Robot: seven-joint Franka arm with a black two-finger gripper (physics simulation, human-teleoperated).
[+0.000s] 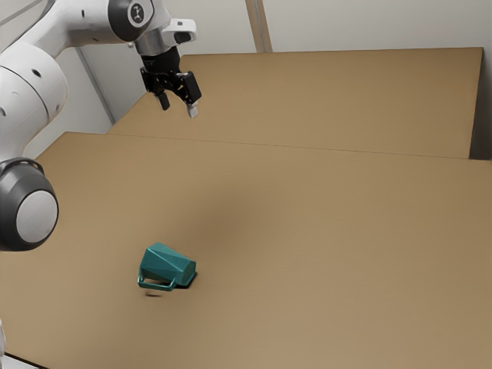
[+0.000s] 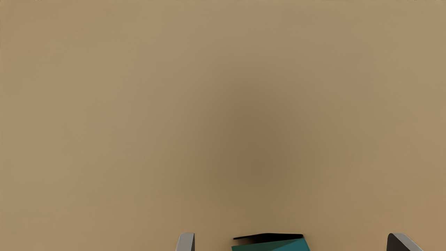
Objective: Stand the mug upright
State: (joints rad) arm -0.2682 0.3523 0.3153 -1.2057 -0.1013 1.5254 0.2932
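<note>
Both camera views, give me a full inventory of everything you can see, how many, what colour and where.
Mug: one, teal, lying on its side on the table, towards the exterior view's lower left, its handle at the side.
Table: one, tan, under the mug, a thin line crossing its surface.
Wall: pale grey, behind the table.
Strip: one, brown, upright on the wall.
Arm: one, white with dark grey parts, coming in from the exterior view's left.
Gripper: one, black with light grey on the fingers, open, above the table.
</note>
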